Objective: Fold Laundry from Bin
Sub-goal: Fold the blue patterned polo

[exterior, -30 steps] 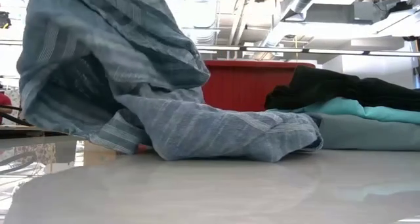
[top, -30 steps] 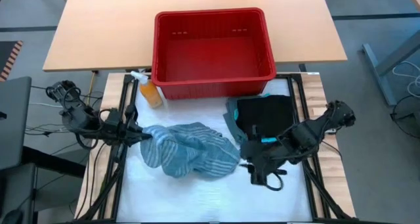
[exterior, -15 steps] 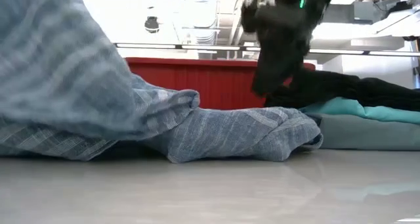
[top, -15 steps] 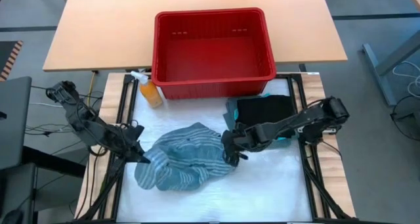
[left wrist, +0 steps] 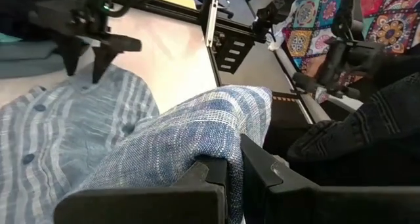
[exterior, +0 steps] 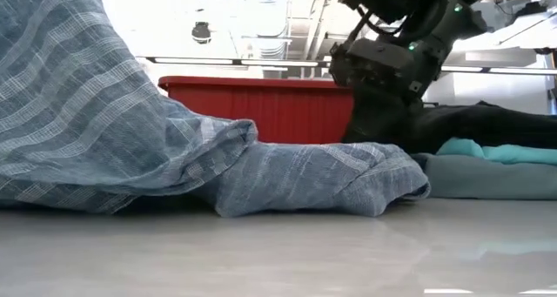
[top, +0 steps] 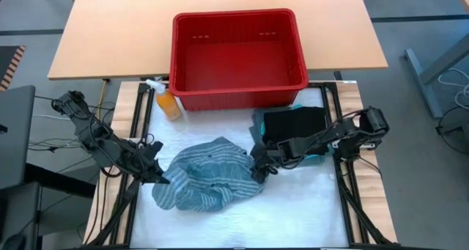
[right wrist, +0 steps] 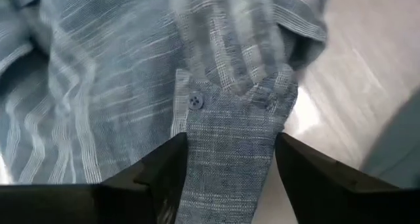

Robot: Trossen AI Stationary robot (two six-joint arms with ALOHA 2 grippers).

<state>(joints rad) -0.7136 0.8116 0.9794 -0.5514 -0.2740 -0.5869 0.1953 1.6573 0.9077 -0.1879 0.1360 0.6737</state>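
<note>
The mottled blue-grey striped shirt (top: 209,180) lies bunched on the white table top. My left gripper (top: 160,177) is shut on its left edge. My right gripper (top: 256,168) hangs open over the shirt's right end. Its fingers (right wrist: 164,175) stand on either side of a buttoned strip of the cloth (right wrist: 230,138); whether they touch it, I cannot tell. The red bin (top: 238,48) stands beyond the shirt. Folded black (top: 297,125), turquoise and grey-green laundry is stacked at the right. My left gripper pinches a bunched fold at the shirt's left edge (left wrist: 226,129) between its two fingers. They come from the table's left, slanting slightly down. The held fold stands well above the table. The shirt's right part lies slack on the surface.
An orange spray bottle (top: 167,102) stands at the bin's near left corner. A wooden table (top: 110,30) carries the bin's far part. Bare white table (top: 242,221) lies in front of the shirt. Black frame rails (top: 352,199) run along both sides.
My right gripper has come down and toward the table's left, from the right to the shirt's right end. My left gripper has sunk toward the near edge with the shirt's left part, which hung high and now hangs lower.
</note>
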